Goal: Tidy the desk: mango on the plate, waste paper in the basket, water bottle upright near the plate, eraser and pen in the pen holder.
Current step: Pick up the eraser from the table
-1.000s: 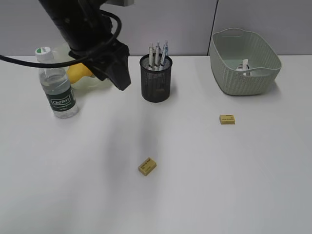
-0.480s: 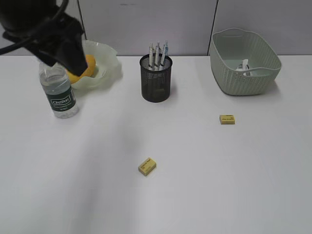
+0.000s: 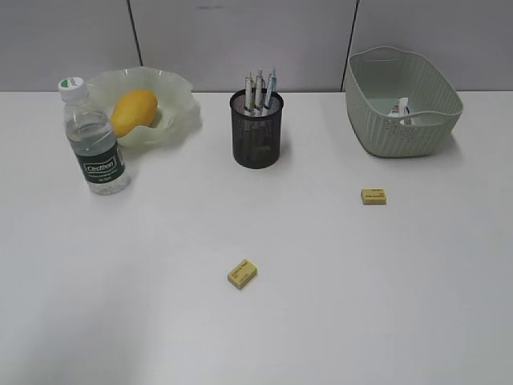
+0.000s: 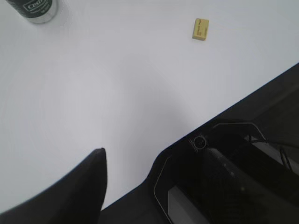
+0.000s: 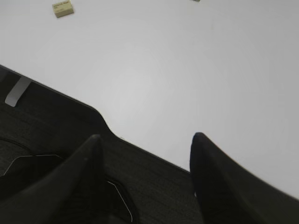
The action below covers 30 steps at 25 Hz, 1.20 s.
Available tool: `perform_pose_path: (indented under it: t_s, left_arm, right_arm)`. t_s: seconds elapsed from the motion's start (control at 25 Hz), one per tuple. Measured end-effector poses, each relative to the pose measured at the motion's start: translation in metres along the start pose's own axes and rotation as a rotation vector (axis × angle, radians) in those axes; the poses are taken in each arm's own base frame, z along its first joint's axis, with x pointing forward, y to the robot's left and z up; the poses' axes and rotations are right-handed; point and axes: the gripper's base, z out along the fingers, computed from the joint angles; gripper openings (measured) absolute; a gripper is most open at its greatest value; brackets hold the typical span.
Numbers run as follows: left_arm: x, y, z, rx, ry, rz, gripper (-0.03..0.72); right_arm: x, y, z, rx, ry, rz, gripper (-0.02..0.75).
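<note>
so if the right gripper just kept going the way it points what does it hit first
Probably just bare desk. Its open fingers aim past the desk edge onto empty white surface; the eraser lies well off to the left of that line. Depth is hard to judge.

The water bottle (image 3: 94, 144) — its dark green label — reads roughly "Cestbon"; nothing else is legible.

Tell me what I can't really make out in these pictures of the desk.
- Exterior view: the waste paper is mostly hidden by the basket wall.
- Exterior view: the pen holder mesh obscures its contents below the rim.
- Left wrist view: the water bottle is cut off by the top edge.
- Eraser print is too small to read.
</note>
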Motion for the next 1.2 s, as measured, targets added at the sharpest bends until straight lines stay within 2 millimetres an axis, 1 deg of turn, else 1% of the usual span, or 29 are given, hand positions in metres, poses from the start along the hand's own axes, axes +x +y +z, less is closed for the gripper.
perform_pose_path:
  t_s: [0.04,0.08,0.16,0.32,0.44,0.52,0.68,0.8,0.88,1.0,1.2]
  left_arm:
    - [0.011,0.0,-0.005,0.0,-0.032,0.001,0.489]
    - [0.025,0.0,-0.015,0.001,-0.086,0.004,0.487]
    - [0.046,-0.001,-0.023,0.003,-0.147,0.006,0.487]
    - [0.085,-0.001,-0.03,0.006,-0.237,0.005,0.487]
    - [0.108,0.0,-0.031,0.007,-0.299,0.009,0.487]
    - [0.119,0.0,-0.029,0.008,-0.322,0.011,0.487]
    - [0.131,0.0,-0.026,0.014,-0.347,-0.02,0.487]
    - [0.135,0.001,-0.02,0.016,-0.331,-0.03,0.487]
    - [0.136,0.001,-0.016,0.015,-0.317,-0.033,0.487]
    - [0.138,0.001,-0.01,0.015,-0.295,-0.035,0.487]
    - [0.138,0.002,-0.009,0.011,-0.295,-0.035,0.487]
  right_arm:
    - [-0.001,0.0,0.002,0.001,0.013,0.0,0.466]
    - [-0.002,0.0,0.003,0.001,0.024,0.0,0.466]
    - [-0.003,0.0,0.005,0.002,0.038,-0.001,0.466]
    - [-0.005,0.0,0.009,0.003,0.061,-0.001,0.466]
    - [-0.007,0.0,0.012,0.004,0.088,-0.001,0.466]
    - [-0.009,0.001,0.016,0.005,0.112,-0.001,0.466]
    - [-0.013,0.001,0.026,0.009,0.18,0.004,0.473]
    - [-0.021,0.001,0.037,0.018,0.257,0.044,0.506]
    - [-0.029,0.002,0.045,0.026,0.308,0.069,0.519]
    - [-0.048,0.002,0.058,0.05,0.375,0.103,0.524]
    - [-0.079,0.001,0.092,0.103,0.49,0.15,0.524]
